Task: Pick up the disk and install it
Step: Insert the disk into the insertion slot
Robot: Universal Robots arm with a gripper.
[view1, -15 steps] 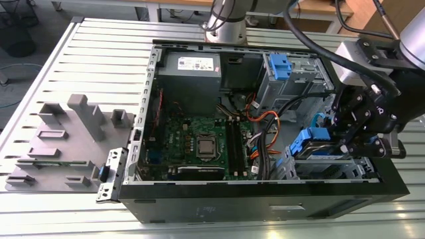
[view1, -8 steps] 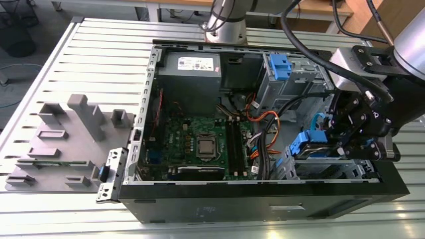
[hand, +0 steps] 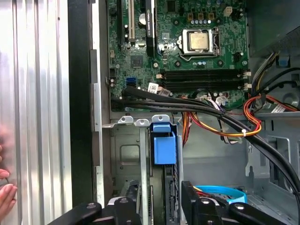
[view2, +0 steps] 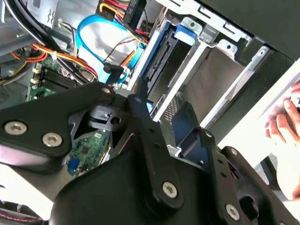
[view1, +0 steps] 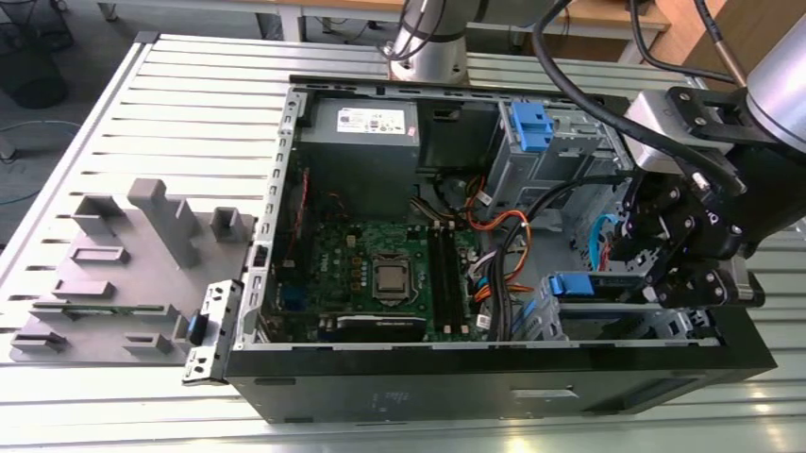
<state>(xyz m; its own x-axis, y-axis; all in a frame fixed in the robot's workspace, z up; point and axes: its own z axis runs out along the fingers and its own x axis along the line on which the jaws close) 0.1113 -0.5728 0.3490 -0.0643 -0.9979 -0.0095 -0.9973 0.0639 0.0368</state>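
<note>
The gripper (view1: 686, 283) hangs inside the open computer case (view1: 441, 387), over the drive cage (hand: 126, 159) in the case's corner. Whether it is closed on anything cannot be told, because its own black links hide the contact zone in both wrist views.

The disk (hand: 164, 143) stands on edge in the cage directly ahead of the gripper. Its blue bracket tab is at the end farther from the gripper. It appears at least partly seated; full seating cannot be confirmed.

Hazards, as judged from this position:

- **Jamming.** The cage slot is narrow. If the disk sits tilted against the cage walls, any further push would bind the bracket.
- **Cable snag.** The orange-and-black cable bundle (hand: 225, 119) runs just beside the gripper, and a light-blue data cable (view2: 93, 28) loops near it. A sideways move could hook either one.
- **Board damage.** The motherboard (hand: 140, 61) lies just beyond the cage. A slipped disk would strike it.
- **Pinch.** A person's hand (view2: 286, 126) rests outside the case wall, near the gripper.
</note>
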